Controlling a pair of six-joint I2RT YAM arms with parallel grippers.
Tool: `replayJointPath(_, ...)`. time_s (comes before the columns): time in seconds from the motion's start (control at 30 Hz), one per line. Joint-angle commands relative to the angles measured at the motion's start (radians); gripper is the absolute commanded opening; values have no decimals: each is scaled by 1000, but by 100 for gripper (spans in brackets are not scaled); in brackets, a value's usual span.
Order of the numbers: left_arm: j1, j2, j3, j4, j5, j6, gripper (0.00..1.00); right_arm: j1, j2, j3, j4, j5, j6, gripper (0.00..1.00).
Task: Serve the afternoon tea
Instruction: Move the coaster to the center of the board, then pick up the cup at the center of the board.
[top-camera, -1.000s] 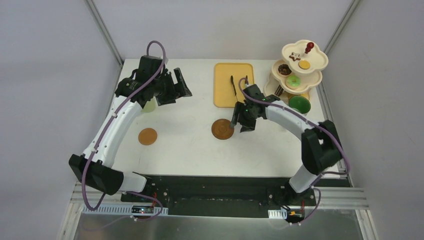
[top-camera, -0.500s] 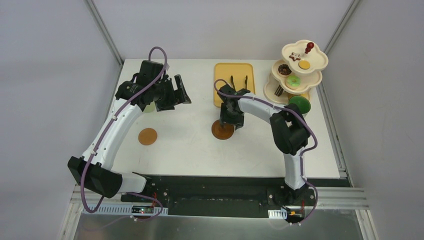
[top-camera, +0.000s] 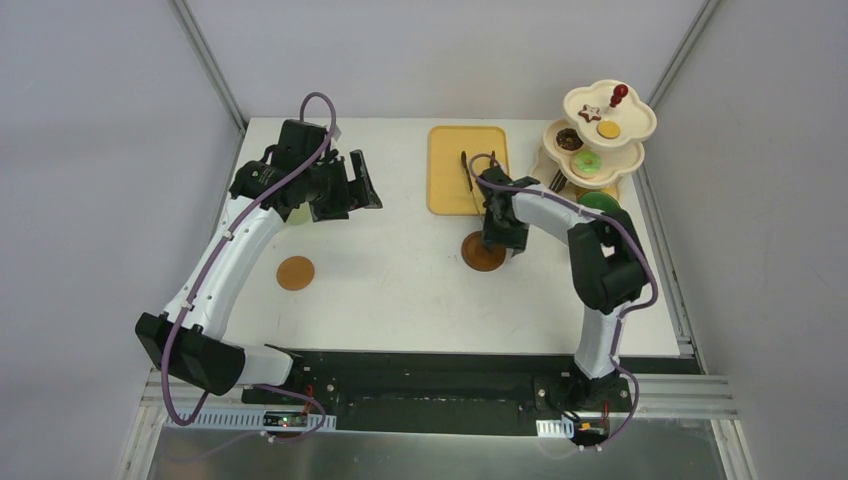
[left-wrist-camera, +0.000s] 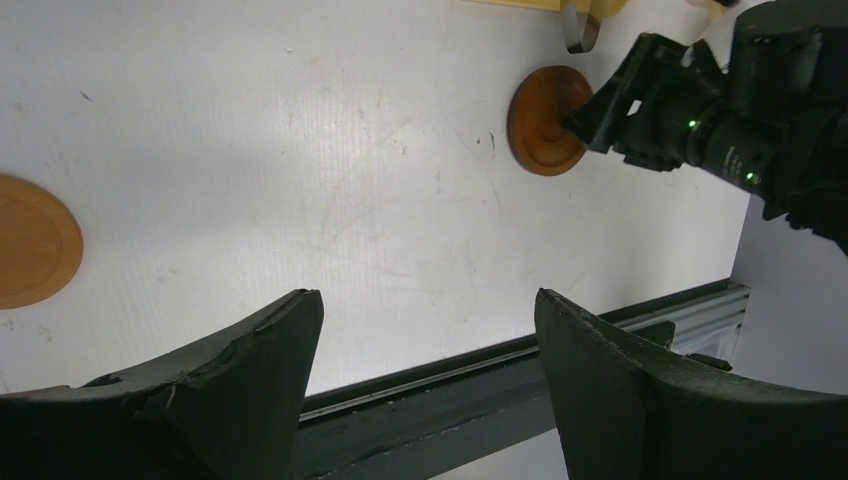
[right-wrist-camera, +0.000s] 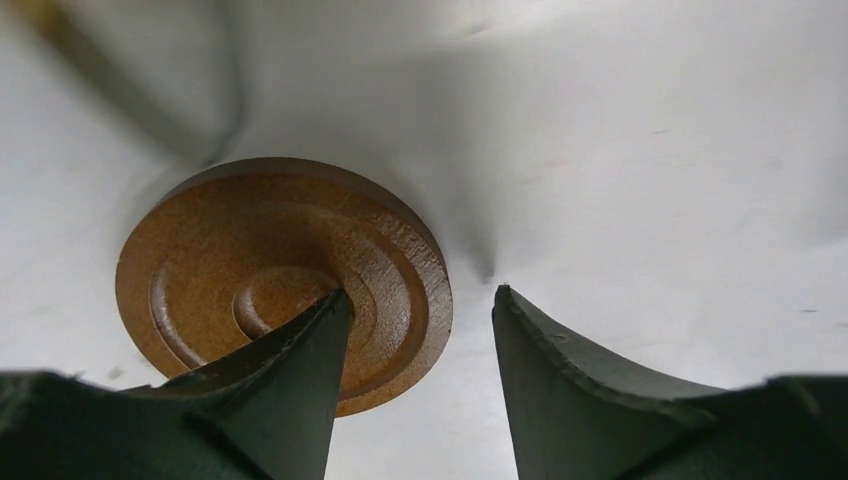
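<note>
Right of the frame's centre in the top view, the right gripper is down on a dark brown coaster that lies on the white table, just below the yellow tray. Its wrist camera shows the fingers parted. One fingertip sits over the coaster's face near the raised middle ring, and the other is over bare table past the rim. There is a clear gap between that finger and the coaster's edge, so nothing is clamped.

The left gripper hangs in the upper left of the table. Its fingers are spread wide with only table between them, as its own camera shows. A pale mug peeks out from under that arm, and a lighter brown coaster lies alone lower left, well apart from the dark one.

Black tongs rest on the tray. At upper right stands the cream tiered stand with its red knob. It carries toy pastries, among them a green ring, a yellow disc and a dark star. A green-lined mug sits at its foot, beside the right arm.
</note>
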Motion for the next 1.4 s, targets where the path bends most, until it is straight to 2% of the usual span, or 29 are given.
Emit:
replayJointPath(0.0,4,7,20,10,40,14,80,-130,-52,-76,-30,135,-107,57)
replayJointPath(0.23,5,12,13,21,60,6,79,-257,-47,-63,9,209,-237,57)
replayJointPath(0.47,6,8,23,6,49,10,79,-314,-46,-40,-6,253,-235,53)
replayJointPath(0.7,6,16,36,2,51,1,79,-317,-26,29,-8,252,-249,57)
replayJointPath(0.83,7,26,38,0,40,-4,79,-310,-25,115,-43,187,-247,61)
replayJointPath(1.0,18,68,64,7,40,-12,79,-244,-73,183,-99,124,-227,66)
replayJointPath(1.17,76,157,170,-27,2,34,80,-183,-181,135,-124,45,-193,70)
replayJointPath(1.37,222,259,311,-93,-124,116,81,-104,-361,32,-110,-228,-152,71)
